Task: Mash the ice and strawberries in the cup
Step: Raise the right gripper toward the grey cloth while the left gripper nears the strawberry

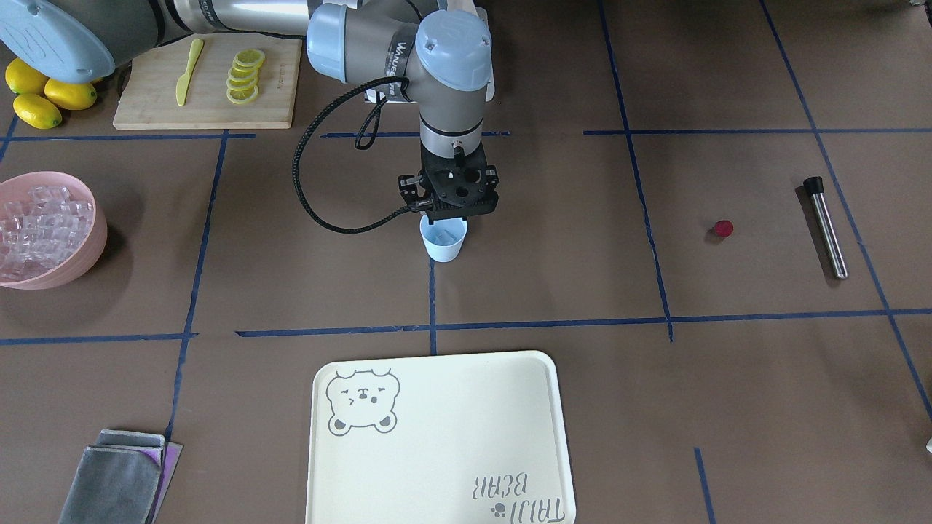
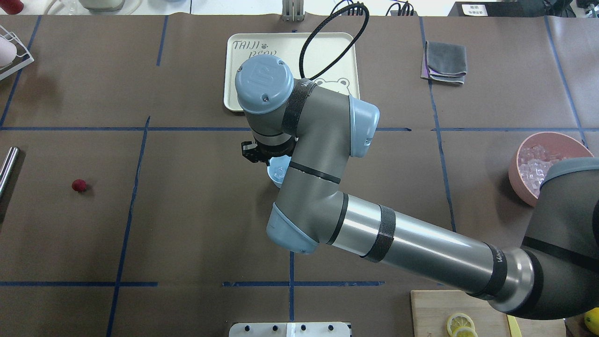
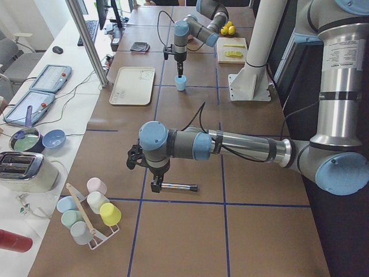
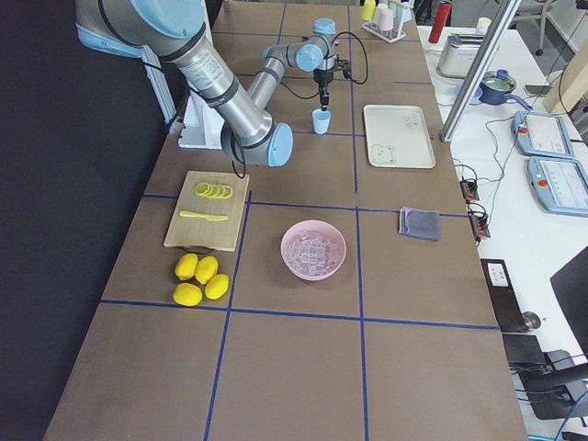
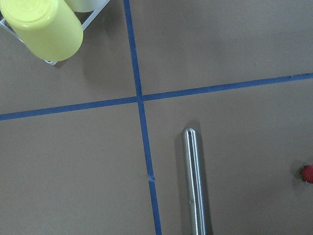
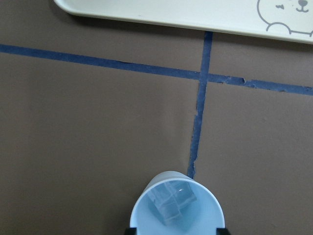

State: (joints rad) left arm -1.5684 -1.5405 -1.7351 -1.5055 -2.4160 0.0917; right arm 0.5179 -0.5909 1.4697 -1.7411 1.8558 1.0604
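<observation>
The right gripper hangs just above the cup, which stands upright at the middle of the table on a blue tape line. In the right wrist view its black fingertips show at either side of the cup's rim, so the jaws stand wide and hold nothing. Ice lies in the bottom of the cup, and more of it fills the pink bowl far to the left in the front-facing view.

The strawberry lies on the bare table well to the right of the cup in that view, apart from everything. A metal rod lies farther right. The left gripper hangs by one end of that rod in the left side view; I cannot tell whether it is wide or narrow.

A cream tray lies at the near edge of the front-facing view, and a folded grey cloth lies at the near left. At the far left, a cutting board carries lemon slices and a yellow knife, with whole lemons beside it.
</observation>
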